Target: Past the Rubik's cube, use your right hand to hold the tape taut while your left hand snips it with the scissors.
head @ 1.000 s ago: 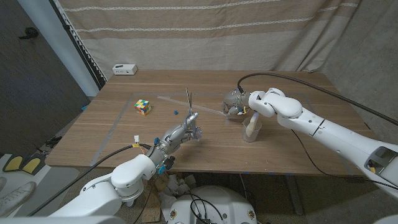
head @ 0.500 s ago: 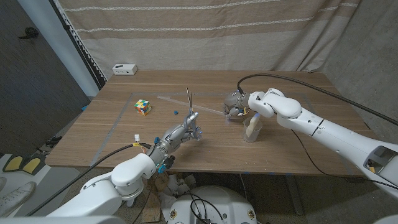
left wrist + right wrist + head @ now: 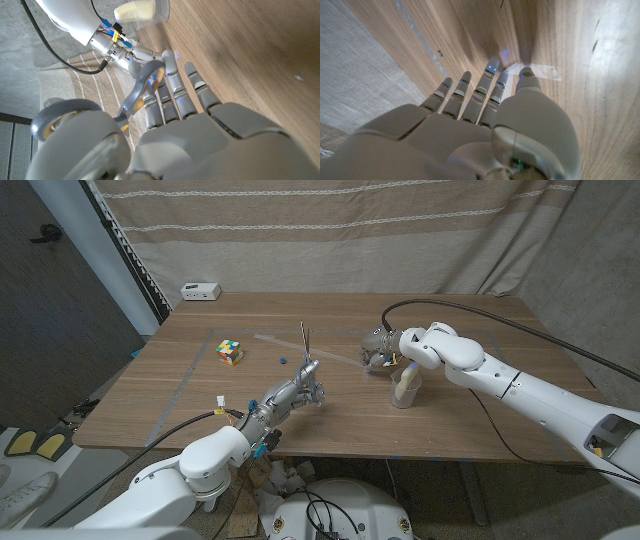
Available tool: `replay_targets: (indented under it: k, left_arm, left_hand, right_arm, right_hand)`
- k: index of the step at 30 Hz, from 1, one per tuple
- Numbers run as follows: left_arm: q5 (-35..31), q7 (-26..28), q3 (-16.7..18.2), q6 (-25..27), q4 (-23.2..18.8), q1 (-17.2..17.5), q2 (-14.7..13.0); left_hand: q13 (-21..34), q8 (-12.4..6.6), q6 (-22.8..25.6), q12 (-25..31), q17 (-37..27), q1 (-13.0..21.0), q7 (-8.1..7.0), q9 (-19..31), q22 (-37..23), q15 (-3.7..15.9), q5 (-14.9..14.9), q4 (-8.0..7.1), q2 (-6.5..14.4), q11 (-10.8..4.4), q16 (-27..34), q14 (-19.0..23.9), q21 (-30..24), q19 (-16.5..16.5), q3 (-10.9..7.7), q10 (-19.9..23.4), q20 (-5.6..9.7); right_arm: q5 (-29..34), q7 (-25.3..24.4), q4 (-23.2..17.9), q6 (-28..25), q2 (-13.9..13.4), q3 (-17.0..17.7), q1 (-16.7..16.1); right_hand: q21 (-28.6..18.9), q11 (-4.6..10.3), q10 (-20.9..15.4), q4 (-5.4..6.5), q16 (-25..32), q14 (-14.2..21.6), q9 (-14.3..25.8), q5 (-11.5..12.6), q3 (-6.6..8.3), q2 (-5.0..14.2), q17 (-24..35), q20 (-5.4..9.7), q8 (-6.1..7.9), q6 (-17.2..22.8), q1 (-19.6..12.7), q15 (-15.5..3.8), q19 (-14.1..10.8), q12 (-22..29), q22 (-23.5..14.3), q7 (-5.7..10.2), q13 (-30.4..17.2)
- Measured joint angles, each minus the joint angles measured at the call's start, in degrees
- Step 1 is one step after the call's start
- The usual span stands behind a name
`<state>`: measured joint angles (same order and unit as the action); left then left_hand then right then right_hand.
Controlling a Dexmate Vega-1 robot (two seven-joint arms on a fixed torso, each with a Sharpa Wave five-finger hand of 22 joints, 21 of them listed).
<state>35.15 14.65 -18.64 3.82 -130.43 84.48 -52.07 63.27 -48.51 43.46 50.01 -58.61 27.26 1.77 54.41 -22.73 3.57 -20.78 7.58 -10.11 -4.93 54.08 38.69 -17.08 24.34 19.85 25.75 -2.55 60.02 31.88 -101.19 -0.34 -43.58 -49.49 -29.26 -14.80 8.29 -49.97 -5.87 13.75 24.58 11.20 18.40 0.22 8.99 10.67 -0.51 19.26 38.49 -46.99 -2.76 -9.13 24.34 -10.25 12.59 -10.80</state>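
The Rubik's cube (image 3: pixel 231 351) sits on the table's left half. A clear tape strip (image 3: pixel 300 347) runs from beside the cube rightwards to my right hand (image 3: pixel 380 348), which holds its end; the thumb lies on the tape end (image 3: pixel 542 71) just over the wood. My left hand (image 3: pixel 298 388) grips the grey scissors (image 3: pixel 305 358) near the strip's middle, blades pointing up and away across the tape. The scissor loops (image 3: pixel 145 82) show over my left hand (image 3: pixel 200 125), the thumb through one of them.
A clear cup (image 3: pixel 404 388) with a beige roll in it stands just in front of my right wrist. A small blue bit (image 3: pixel 284 360) lies near the strip. A white box (image 3: pixel 200 291) sits at the far left corner. Curtain behind.
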Motion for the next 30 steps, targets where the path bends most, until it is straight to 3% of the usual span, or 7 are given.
replay_targets:
  k: [5,8,11,14,18,29,30]
  left_arm:
    - [0.0,0.0,0.0,-0.1,0.1,0.1,0.0]
    - [0.0,0.0,0.0,-0.4,0.2,0.3,0.0]
    - [0.0,0.1,0.0,-0.6,0.2,0.4,0.1]
    - [-0.1,0.1,0.0,-0.8,0.3,0.6,0.1]
    - [-0.1,0.2,0.0,-1.1,0.4,0.7,0.1]
    - [-0.2,0.1,0.0,-1.7,0.4,0.8,0.2]
    - [-0.2,0.1,0.1,-1.8,0.6,1.2,0.2]
  left_hand:
    - [0.0,0.00,0.1,0.0,0.0,0.0,0.11,0.0,0.0,0.00,0.0,0.00,0.0,0.00,0.5,0.0,0.0,0.2,0.00,0.0,-0.21]
    - [0.0,0.00,0.1,0.0,0.0,0.0,0.11,0.0,0.0,0.00,0.0,0.00,0.0,0.00,0.5,0.0,0.0,0.2,0.00,0.0,-0.21]
    - [0.0,0.00,0.1,0.0,0.2,0.0,0.11,0.0,0.0,0.00,0.0,0.00,0.0,0.00,0.5,0.0,0.0,0.2,0.00,0.0,-0.21]
    - [0.0,0.00,0.1,0.0,0.2,0.0,0.11,0.0,-0.2,0.00,0.0,0.00,0.0,0.00,0.5,0.0,0.4,0.2,0.00,0.0,-0.21]
    - [0.0,-0.01,0.1,0.0,0.1,0.0,0.11,0.1,-0.3,0.00,0.0,0.00,0.0,0.00,0.5,0.0,0.4,0.2,0.00,0.0,-0.21]
    - [0.0,-0.02,0.1,0.0,0.1,0.0,0.11,0.4,-0.3,0.00,-0.2,-0.23,0.0,0.00,0.8,0.0,0.3,0.2,-0.23,0.0,-0.21]
    - [0.0,-0.02,0.1,0.0,0.1,0.0,0.11,0.4,-0.3,0.00,-0.2,-0.23,0.0,0.00,0.8,0.0,0.5,0.2,-0.23,0.0,-0.21]
  right_arm:
    - [-0.1,0.4,-0.4,0.1,-0.1,0.0,0.0]
    - [-0.3,0.5,-0.4,0.3,0.0,0.0,0.0]
    - [-0.8,0.4,-0.4,0.8,0.0,0.0,0.1]
    - [-1.1,0.0,-0.3,1.1,0.0,0.0,0.1]
    - [-1.7,-0.7,-0.2,1.6,0.0,0.1,0.0]
    - [-2.1,-1.2,-0.6,1.9,-0.9,1.4,-1.2]
    - [-4.1,-3.5,-0.7,3.1,-1.1,1.5,-1.3]
  right_hand:
    - [0.0,-0.20,-0.2,0.00,0.0,0.3,0.0,-0.4,0.00,0.01,0.0,-0.21,-0.23,0.0,0.0,0.31,-0.2,0.0,0.0,0.00,0.0]
    - [0.3,1.27,-1.0,-0.28,0.0,0.3,0.0,-0.4,0.28,0.49,0.0,-0.21,-0.67,0.5,-1.6,0.30,-0.2,-0.2,0.0,0.12,0.0]
    - [1.0,3.16,-1.9,-1.06,-0.4,0.3,0.1,-0.4,1.06,0.86,0.0,-0.21,-0.39,3.6,-3.8,0.31,-0.2,-0.4,0.0,0.08,-0.3]
    - [1.6,4.00,-2.8,-1.40,-0.8,-0.3,0.4,-0.4,2.30,1.40,0.1,0.04,0.08,6.9,-6.3,0.20,0.0,-0.4,0.0,0.19,-0.7]
    - [2.0,3.91,-5.4,-1.24,-0.8,-0.3,0.7,-0.8,4.01,1.96,0.6,0.32,0.46,9.8,-9.2,0.19,0.3,-0.2,-0.3,0.16,-1.4]
    - [2.6,3.89,-8.6,-0.73,0.4,1.1,1.2,-1.5,5.81,2.19,1.6,0.39,1.10,13.0,-12.2,0.30,0.9,1.7,-0.3,-0.10,-3.6]
    - [2.6,3.73,-9.2,-0.65,0.7,1.1,1.4,-1.7,6.03,2.03,1.7,0.11,1.27,13.0,-12.8,0.30,1.1,2.0,-0.3,-0.10,-3.8]
